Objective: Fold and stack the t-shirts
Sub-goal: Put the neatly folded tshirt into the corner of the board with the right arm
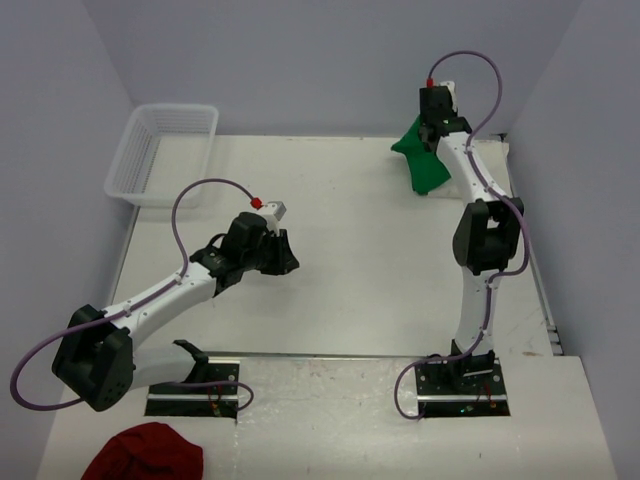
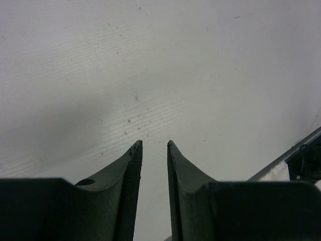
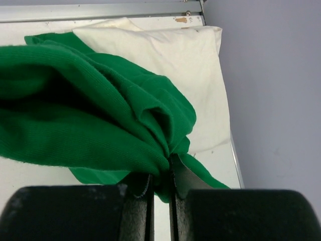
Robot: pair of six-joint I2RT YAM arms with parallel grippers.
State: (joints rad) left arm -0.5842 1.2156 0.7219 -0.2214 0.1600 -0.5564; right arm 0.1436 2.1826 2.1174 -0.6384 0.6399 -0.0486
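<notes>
R gripper (image 3: 160, 174) clamps green tee (image 3: 75, 115); L gripper (image 2: 154, 146) ajar.

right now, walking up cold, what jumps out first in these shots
The bright green t-shirt stands out first, bunched at the far right corner of the table and pinched in the right gripper, with the cream-white t-shirt lying flat by it. Next come the left gripper, empty and slightly open over bare table, and a dark red cloth at the near left edge.
</notes>
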